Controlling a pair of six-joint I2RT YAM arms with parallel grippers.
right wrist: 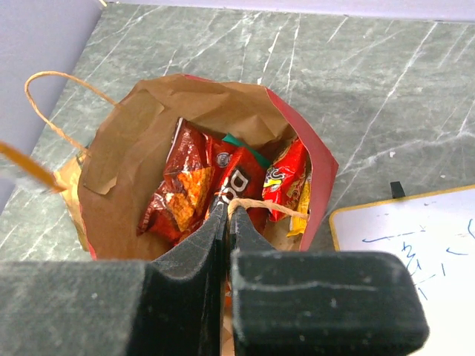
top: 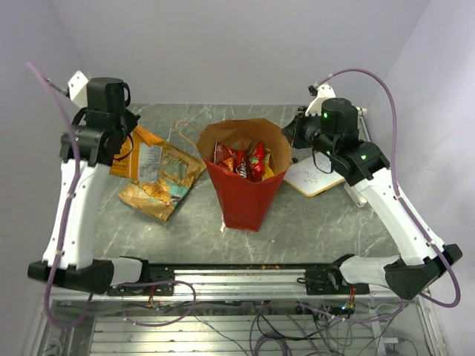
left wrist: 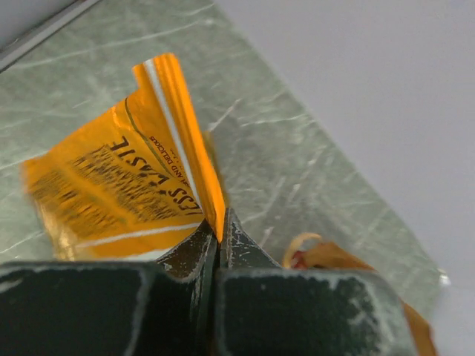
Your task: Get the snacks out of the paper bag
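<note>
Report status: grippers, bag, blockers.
Left gripper shut on orange packet. Right gripper shut on bag handle. Paper bag upright, snacks inside. No obstruction seen.

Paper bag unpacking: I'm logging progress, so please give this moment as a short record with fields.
paper bag: upright, open, mid-table
in bag: red Doritos bag, with other packets beside it
out on table: gold packet, left of the bag
left gripper: shut on orange packet
right gripper: shut on the bag's handle
board: lying flat, right of the bag
</note>
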